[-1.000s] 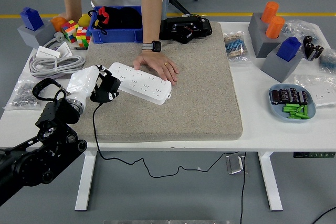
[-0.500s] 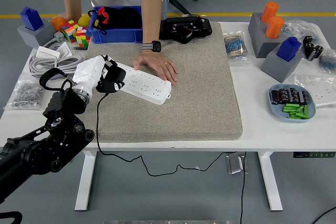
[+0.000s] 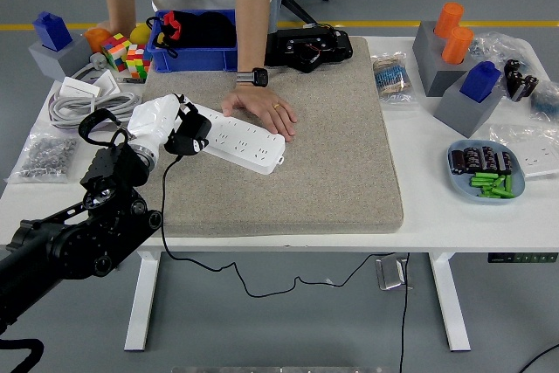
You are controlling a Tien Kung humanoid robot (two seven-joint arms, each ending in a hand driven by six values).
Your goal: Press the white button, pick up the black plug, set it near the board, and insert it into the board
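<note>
1. Left hand (image 3: 171,128) (white-gloved) is clenched around the plug (image 3: 190,135), at the board's (image 3: 234,138) left end.
2. Plug sits at the hand's 3 o'clock, touching the board; whether it is seated cannot be told.
3. Board lies on the mat (image 3: 306,137), slanting toward 4 o'clock.
4. A person's hand (image 3: 264,111) presses flat on the board's far edge, at 2 to 3 o'clock from the plug.
</note>
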